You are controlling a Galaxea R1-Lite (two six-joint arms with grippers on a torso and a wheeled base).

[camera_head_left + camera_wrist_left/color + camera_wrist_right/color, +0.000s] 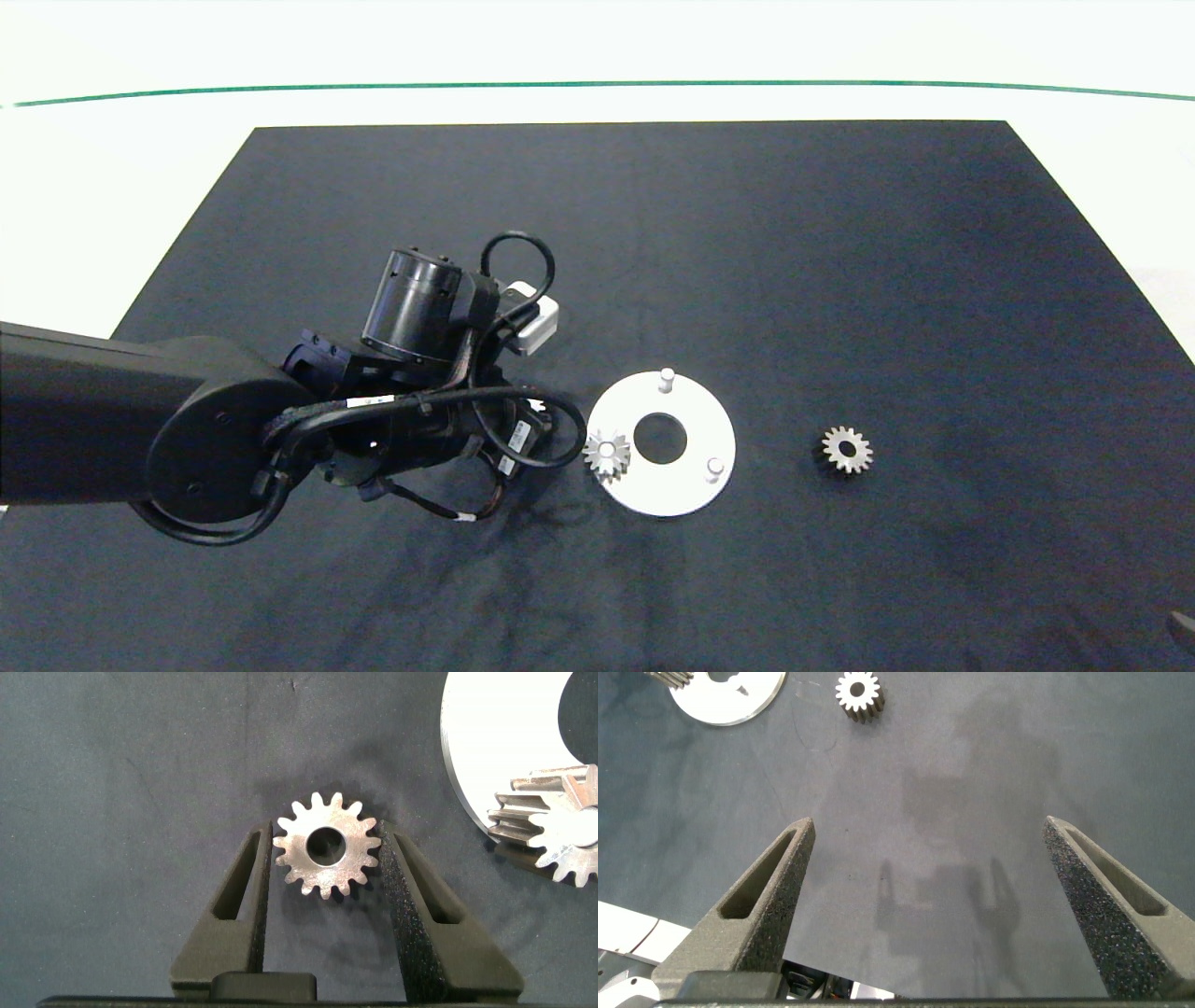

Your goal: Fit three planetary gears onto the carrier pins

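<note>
Silver-grey and toothed, one planetary gear (328, 856) lies flat on the dark mat (747, 233) between the left hand's (329, 873) foam pads (411, 905), which flank its teeth; whether they actually grip it I cannot tell. A second gear (608, 455) sits on a pin of the white carrier disc (695, 415) near the worktop's middle, two carrier pins (667, 377) bare. The third gear (847, 450) lies toward the right edge. The right hand (929, 901) hangs released above bare mat.
</note>
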